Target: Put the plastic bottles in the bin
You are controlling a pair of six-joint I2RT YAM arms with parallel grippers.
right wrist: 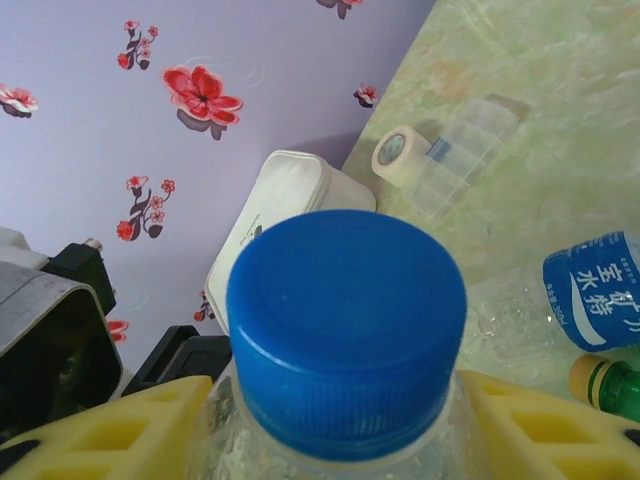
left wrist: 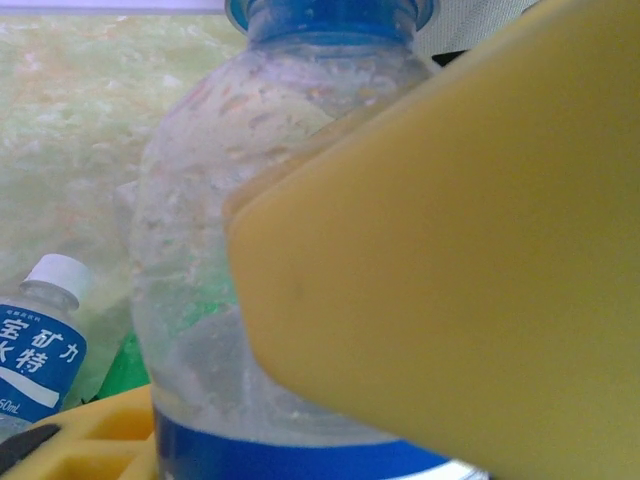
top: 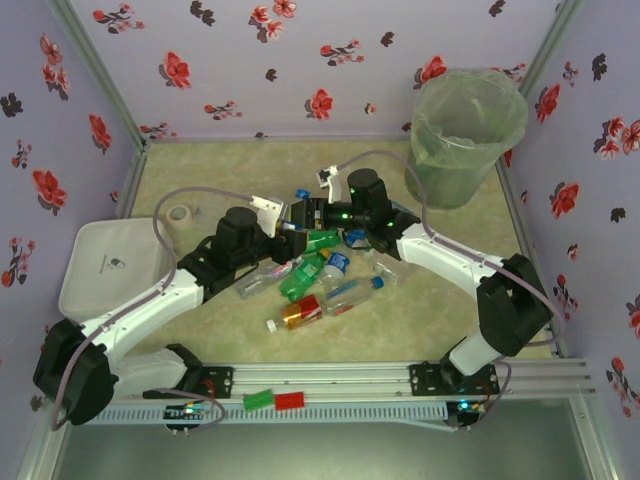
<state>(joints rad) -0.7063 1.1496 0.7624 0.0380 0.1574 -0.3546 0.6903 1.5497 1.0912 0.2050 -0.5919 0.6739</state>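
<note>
Top external: one bin (top: 452, 172), one amber bottle (top: 300, 312).

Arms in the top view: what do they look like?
The left arm and right arm have white shells, black joints, green lights and a looping grey cable each. Tool fingers are yellow with cut-out pockets.

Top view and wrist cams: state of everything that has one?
held bottle: blue cap on, between both claws
left claw: half open, letting go of held bottle
right claw: closing on held bottle, at its shoulders below the cap
loose bottles: lying on their sides in a heap on the table, not yet binned
bin: upright, open top, bag-lined
tape roll: lying flat beside the tray
</note>
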